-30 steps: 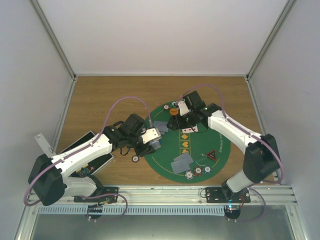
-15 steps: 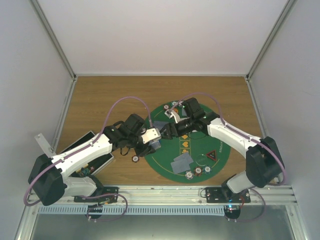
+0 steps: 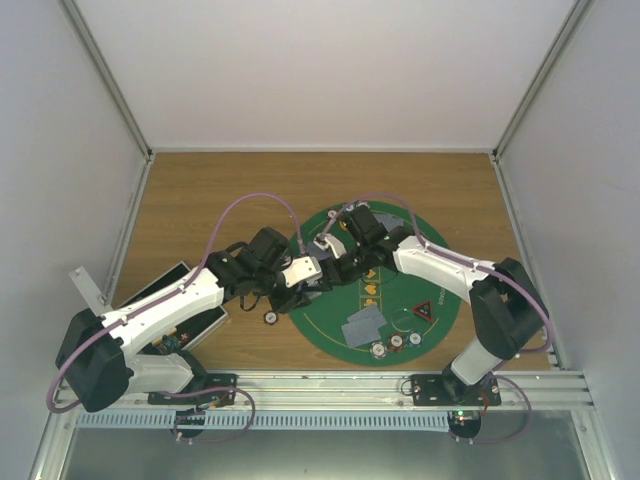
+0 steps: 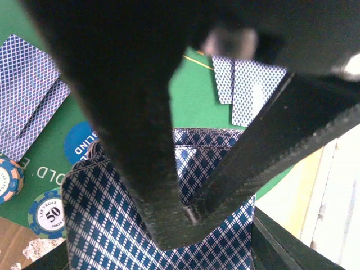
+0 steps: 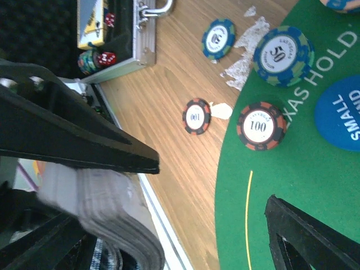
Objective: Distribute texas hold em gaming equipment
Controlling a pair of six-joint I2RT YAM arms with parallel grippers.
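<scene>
Where the green mat [image 3: 440, 285] meets the bare table [image 3: 200, 200], the top view shows the left hand [image 3: 303, 272] and the right hand [image 3: 328, 268] almost touching. In the left wrist view, the left hand's fingers [image 4: 152, 169] are clamped on a blue-backed deck [image 4: 112, 225], held above the mat near a 50 chip [image 4: 52, 212]. In the right wrist view, the right hand [image 5: 214, 185] gapes wide with the deck beside its left finger, and a 100 chip [image 5: 260, 125] lies on the mat.
</scene>
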